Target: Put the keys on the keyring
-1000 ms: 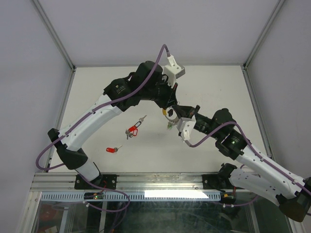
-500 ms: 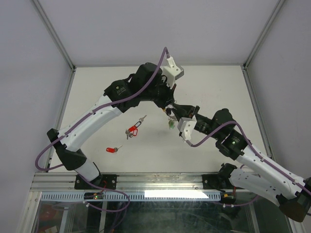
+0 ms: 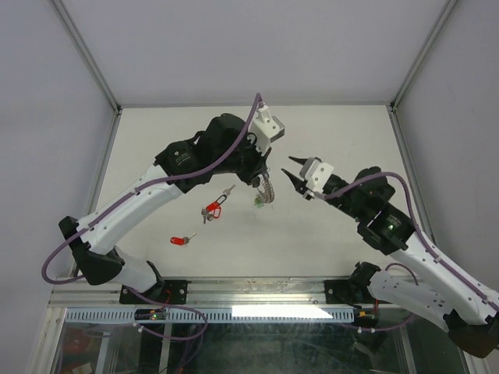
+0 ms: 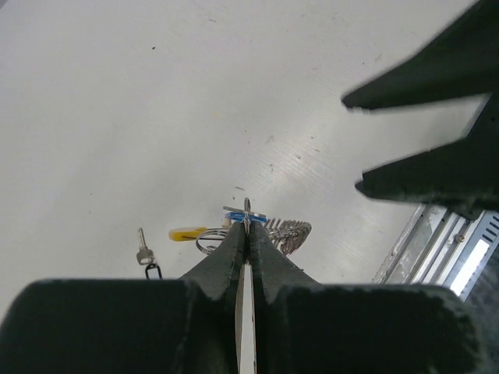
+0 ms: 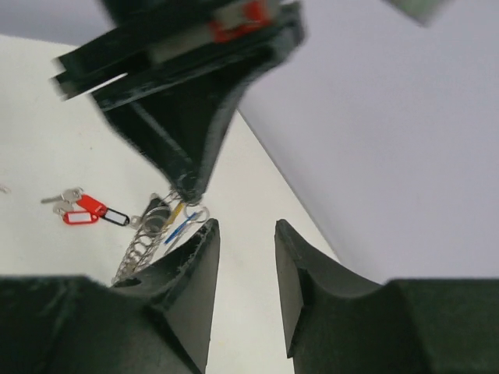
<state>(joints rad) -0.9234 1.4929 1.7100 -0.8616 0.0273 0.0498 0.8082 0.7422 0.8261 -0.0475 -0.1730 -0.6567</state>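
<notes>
Keyring (image 4: 200, 247) being pinched by the shut left pincer (image 4: 246, 227)
At its three o'clock, the empty right pincer (image 3: 286, 166) is being held parted.

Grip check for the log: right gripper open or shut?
Open. The right gripper jaws stand apart, nothing between them.

Left arm (image 3: 148, 195) stretches up and across mid-table, elbow raised, wrist pitched down. Left gripper (image 3: 263, 181) pinched tight, fingertips meeting on the keyring (image 4: 247, 207). Right arm (image 3: 405, 241) folds in from the right side. Right gripper (image 3: 288, 167) points at the left one, close but not touching; jaws partly parted, holding nothing.
</notes>
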